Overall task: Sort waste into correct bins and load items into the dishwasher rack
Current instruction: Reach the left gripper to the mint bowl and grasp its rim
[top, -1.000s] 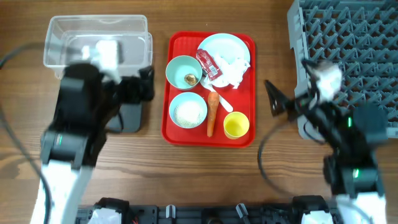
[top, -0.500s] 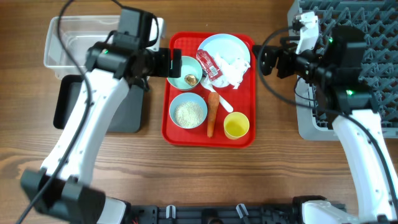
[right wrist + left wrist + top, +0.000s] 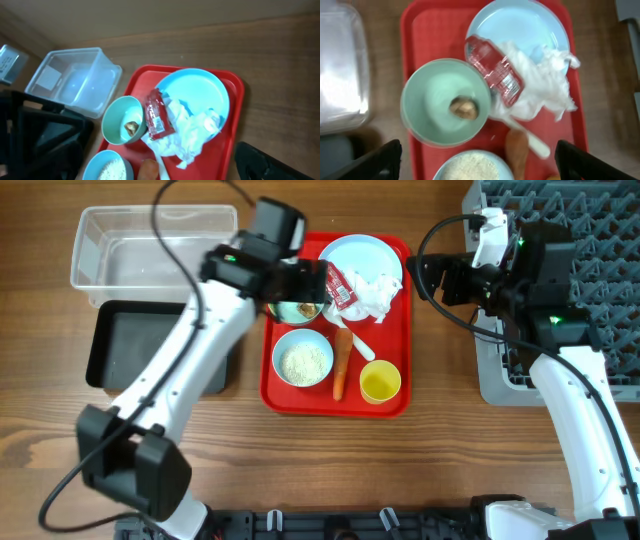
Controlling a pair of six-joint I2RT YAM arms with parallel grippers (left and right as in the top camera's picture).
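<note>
Where the left gripper (image 3: 303, 283) hangs, it half-hides the mint-green bowl (image 3: 292, 311)

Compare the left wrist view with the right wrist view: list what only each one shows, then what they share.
Only the left wrist view: just an edge of the clear tub. Only the right wrist view: that tub whole. Both: the left hand, the red tray, the pale blue plate, the red wrapper, the crumpled napkin, and the mint-green bowl holding a brown scrap.
</note>
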